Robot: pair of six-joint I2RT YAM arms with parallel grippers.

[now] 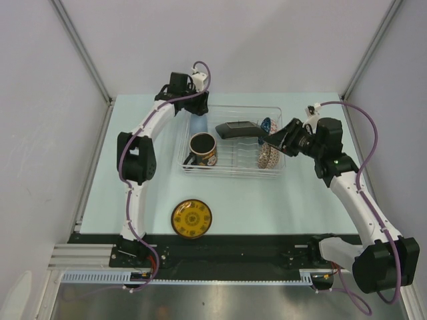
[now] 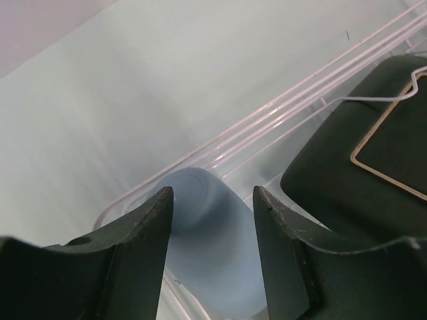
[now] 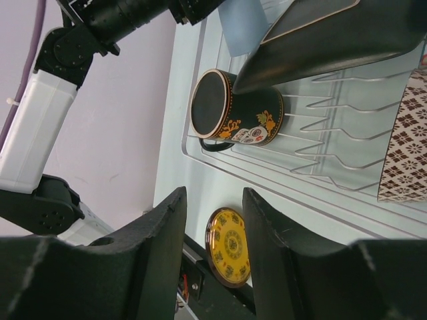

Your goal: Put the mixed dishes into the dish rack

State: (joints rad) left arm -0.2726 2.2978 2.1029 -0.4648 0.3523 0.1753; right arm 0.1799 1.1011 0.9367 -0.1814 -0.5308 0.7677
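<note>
Framing the light-blue cup (image 2: 215,257), the left claw (image 2: 212,192) gapes.

Pale table (image 1: 300,200) carrying rack (image 1: 233,172) and saucer (image 1: 191,218)
Rack sits toward the far side; saucer lies flat on the rack's near side, off its left corner, apart from it.

Top cam: fixed, high, behind the arm bases (image 1: 137,252), looks down on the whole table (image 1: 267,200), dish rack (image 1: 230,162) mid-frame. L wrist cam: v. close, peers between its own fingers (image 2: 140,247) at the light-blue cup (image 2: 213,233) by the rack's corner. R wrist cam: further back, rolled sideways (rack edge runs up the frame), faces across the rack. Top & R wrist share mug (image 3: 237,110) and saucer (image 3: 231,247); all three share the cup.
</note>
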